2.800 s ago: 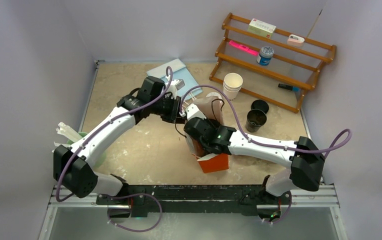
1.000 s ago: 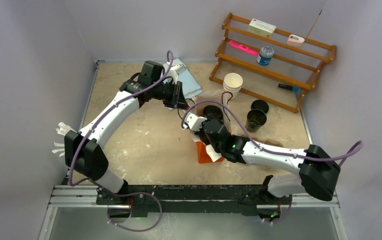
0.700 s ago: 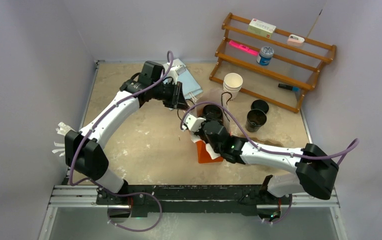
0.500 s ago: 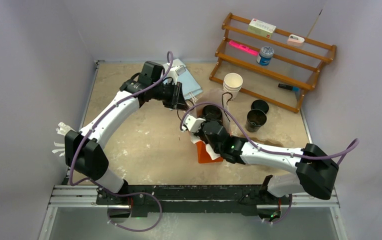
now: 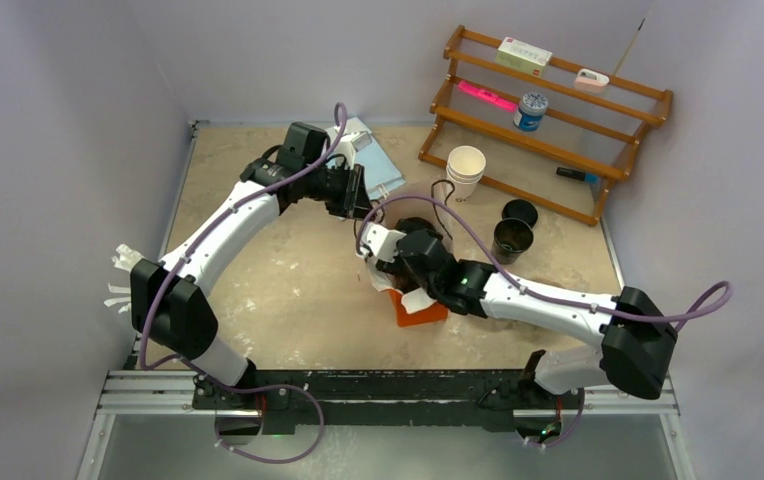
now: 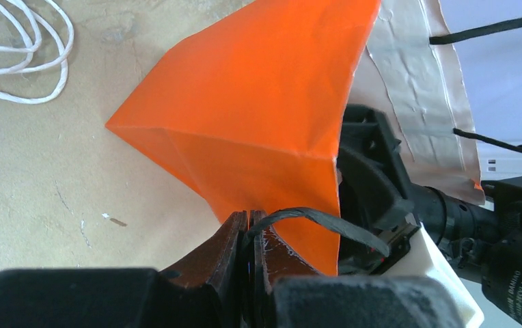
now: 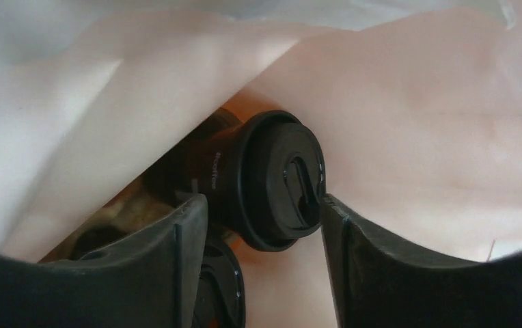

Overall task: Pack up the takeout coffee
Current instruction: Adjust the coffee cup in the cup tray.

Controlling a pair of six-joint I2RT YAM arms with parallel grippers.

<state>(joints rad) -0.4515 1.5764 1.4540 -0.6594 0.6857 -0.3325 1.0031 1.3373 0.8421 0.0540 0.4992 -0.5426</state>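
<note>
The left gripper (image 6: 250, 222) clamps the orange bag's (image 6: 258, 102) black cord handle (image 6: 313, 219); the right gripper's (image 7: 265, 212) jaws stand apart astride the lidded black cup (image 7: 279, 178) inside.

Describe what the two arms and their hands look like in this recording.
Both the left arm and the right arm have smooth white link shells joined by bulky black joint housings. A purple cable loops loosely along each arm. The left hand and the right hand each have two flat, dark, tapering fingers. No markings are legible on them.
</note>
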